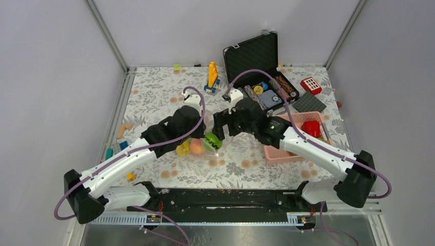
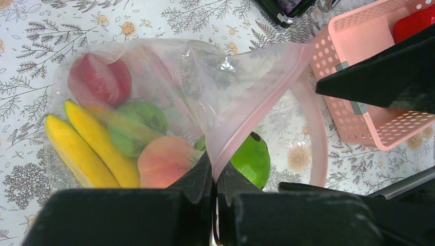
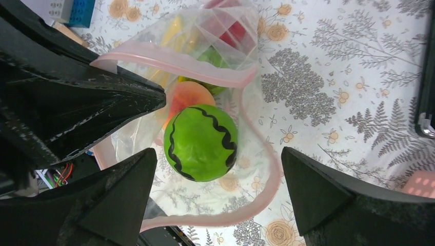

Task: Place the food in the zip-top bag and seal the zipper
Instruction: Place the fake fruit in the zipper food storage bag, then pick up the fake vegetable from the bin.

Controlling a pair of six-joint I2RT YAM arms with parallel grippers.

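Bag [image 2: 154, 61] zipper [image 2: 259, 100] pinched by left end effector [image 2: 214, 171]; right end effector [image 3: 219, 152] open over melon [image 3: 200, 143]. Filling step; next, likely red piece [image 1: 310, 128] at 3 o'clock.

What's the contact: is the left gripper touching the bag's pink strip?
Touching. The left wrist view shows the left gripper shut on the pink strip, pinching it.

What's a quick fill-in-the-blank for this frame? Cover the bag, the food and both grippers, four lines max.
1. The left gripper is shut on the zip-top bag's pink ____.
2. The right gripper's jaws stand ____ on either side of the green striped piece.
3. The two yellow pieces inside the bag are ____.
4. The biggest food piece in the pink basket is coloured ____.

Missing words: zipper; open; bananas; red.
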